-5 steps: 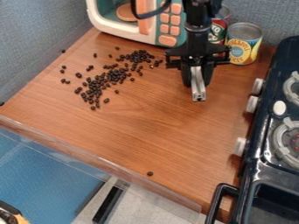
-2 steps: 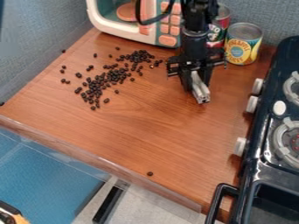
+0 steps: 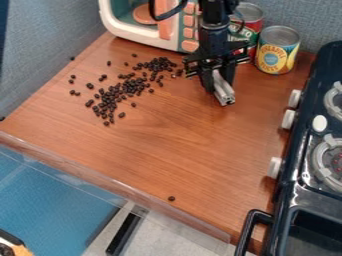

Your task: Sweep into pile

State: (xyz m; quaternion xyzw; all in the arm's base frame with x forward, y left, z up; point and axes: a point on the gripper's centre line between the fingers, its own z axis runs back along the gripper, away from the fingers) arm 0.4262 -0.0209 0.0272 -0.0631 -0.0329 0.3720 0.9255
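Beans [image 3: 110, 95], small, dark and oval, lie loosely scattered toward brown wooden table's [image 3: 174, 145] back left corner, lone one near front edge, black two-finger pincer [image 3: 219, 87] right of them near back edge, fingers closed on silver metal bar [image 3: 223, 93], its end sticking out.

Counter [image 3: 187, 150]: wood look, grain visible, smooth, light sheen. Clear strip [image 3: 120, 189], near edge: glossy plastic. Beans [image 3: 133, 87]: mostly matt. Bar [image 3: 223, 90] in gripper [image 3: 221, 91]: metallic sheen. Yellow can [image 3: 277, 56], far: metal rim, paper-like label. Toy microwave [image 3: 143, 41]: smooth plastic. Stove [image 3: 294, 195], right: glossy. Walls [image 3: 47, 40]: rough, cloth-like.
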